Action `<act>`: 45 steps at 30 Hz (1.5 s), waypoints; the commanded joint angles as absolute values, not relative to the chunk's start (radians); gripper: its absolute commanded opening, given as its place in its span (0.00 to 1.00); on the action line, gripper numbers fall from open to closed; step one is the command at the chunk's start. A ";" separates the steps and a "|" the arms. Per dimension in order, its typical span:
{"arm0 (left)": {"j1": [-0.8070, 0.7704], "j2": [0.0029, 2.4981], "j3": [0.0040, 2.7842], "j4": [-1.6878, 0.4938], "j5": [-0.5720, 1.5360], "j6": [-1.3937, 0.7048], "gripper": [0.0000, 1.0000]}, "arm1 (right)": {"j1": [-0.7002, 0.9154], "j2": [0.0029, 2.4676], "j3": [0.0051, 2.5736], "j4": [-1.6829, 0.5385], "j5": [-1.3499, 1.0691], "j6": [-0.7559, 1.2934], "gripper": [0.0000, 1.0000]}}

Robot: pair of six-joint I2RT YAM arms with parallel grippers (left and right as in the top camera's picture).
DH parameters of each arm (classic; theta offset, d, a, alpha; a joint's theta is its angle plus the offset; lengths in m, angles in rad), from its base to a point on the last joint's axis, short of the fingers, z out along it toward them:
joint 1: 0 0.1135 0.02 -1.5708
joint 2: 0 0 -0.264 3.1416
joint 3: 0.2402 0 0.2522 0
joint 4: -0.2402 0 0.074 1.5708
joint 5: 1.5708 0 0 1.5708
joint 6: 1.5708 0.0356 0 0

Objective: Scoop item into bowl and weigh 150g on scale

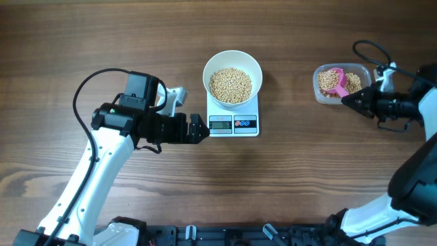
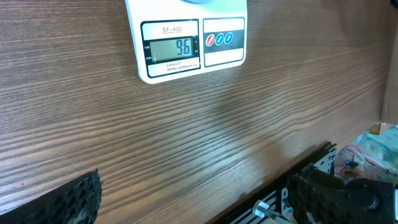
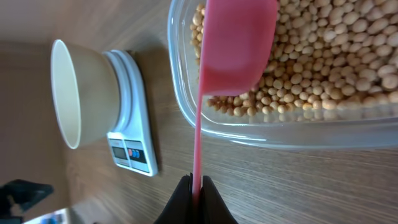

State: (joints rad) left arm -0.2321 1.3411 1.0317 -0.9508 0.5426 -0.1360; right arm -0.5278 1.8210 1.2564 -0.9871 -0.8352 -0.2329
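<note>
Right tool (image 3: pixel 196 186) clenches pink scoop (image 3: pixel 236 43) among beans (image 3: pixel 323 56)
The scoop lies in the clear container (image 3: pixel 186 112); farther off, the white bowl (image 1: pixel 208 68) of beans sits on the scale (image 1: pixel 233 124), reading 96, left tool (image 1: pixel 200 129) released and empty beside it.

Pink scoop (image 3: pixel 236 43) in clear container (image 3: pixel 298 132), rt side of wood table (image 1: pixel 205 191).
</note>
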 commanded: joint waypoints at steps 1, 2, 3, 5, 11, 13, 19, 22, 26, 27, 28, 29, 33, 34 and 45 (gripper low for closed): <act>-0.233 1.343 1.032 -0.952 0.532 -0.138 1.00 | -0.563 1.864 1.248 -0.992 -0.948 -0.263 0.04; -0.233 1.343 1.032 -0.952 0.532 -0.138 1.00 | -0.571 1.868 1.248 -0.992 -0.957 -0.262 0.04; -0.233 1.343 1.032 -0.952 0.532 -0.138 1.00 | -0.581 1.869 1.248 -0.994 -0.968 -0.263 0.04; -0.233 1.343 1.032 -0.952 0.532 -0.138 1.00 | -0.599 1.870 1.248 -1.002 -0.969 -0.262 0.04; -0.233 1.343 1.032 -0.952 0.532 -0.138 1.00 | -0.636 1.870 1.248 -1.031 -1.001 -0.272 0.04; -0.233 1.343 1.032 -0.952 0.532 -0.138 1.00 | -0.649 1.870 1.248 -1.035 -1.040 -0.283 0.04; -0.233 1.343 1.032 -0.952 0.532 -0.138 1.00 | -0.690 1.870 1.248 -1.052 -1.061 -0.289 0.04; -0.233 1.343 1.032 -0.952 0.532 -0.138 1.00 | -0.710 1.870 1.248 -1.075 -1.086 -0.316 0.04; -0.233 1.343 1.032 -0.952 0.532 -0.138 1.00 | -0.733 1.870 1.248 -1.119 -1.127 -0.367 0.04; -0.233 1.343 1.032 -0.952 0.532 -0.138 1.00 | -0.736 1.870 1.248 -1.126 -1.126 -0.368 0.04; -0.233 1.343 1.032 -0.951 0.532 -0.138 1.00 | -0.741 1.870 1.248 -1.132 -1.128 -0.369 0.04; -0.233 1.343 1.032 -0.951 0.532 -0.138 1.00 | -0.741 1.870 1.248 -1.136 -1.129 -0.372 0.04; -0.233 1.343 1.032 -0.952 0.532 -0.138 1.00 | -0.741 1.870 1.248 -1.179 -1.177 -0.439 0.04; -0.233 1.343 1.032 -0.951 0.532 -0.138 1.00 | -0.741 1.870 1.248 -1.189 -1.195 -0.450 0.05; -0.233 1.343 1.032 -0.951 0.532 -0.138 1.00 | -0.704 1.870 1.248 -1.256 -1.269 -0.463 0.04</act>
